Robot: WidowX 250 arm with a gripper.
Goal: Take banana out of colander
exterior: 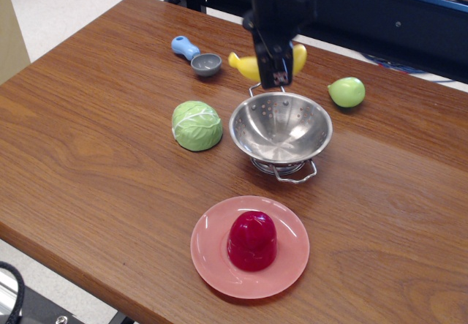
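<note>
The yellow banana (244, 65) hangs in the air above and behind the colander's far rim, gripped across its middle. My gripper (273, 69) is shut on it, with the black arm rising out of the top of the view. The banana's ends stick out left and right of the fingers. The shiny steel colander (281, 128) stands upright on the wooden table, and its bowl holds nothing.
A green cabbage (196, 125) lies left of the colander. A pink plate (292, 262) with a red dome (252, 239) sits in front. A light-green fruit (346, 91) is at back right. A small grey bowl (206, 64) and blue handle (184, 47) are at back left.
</note>
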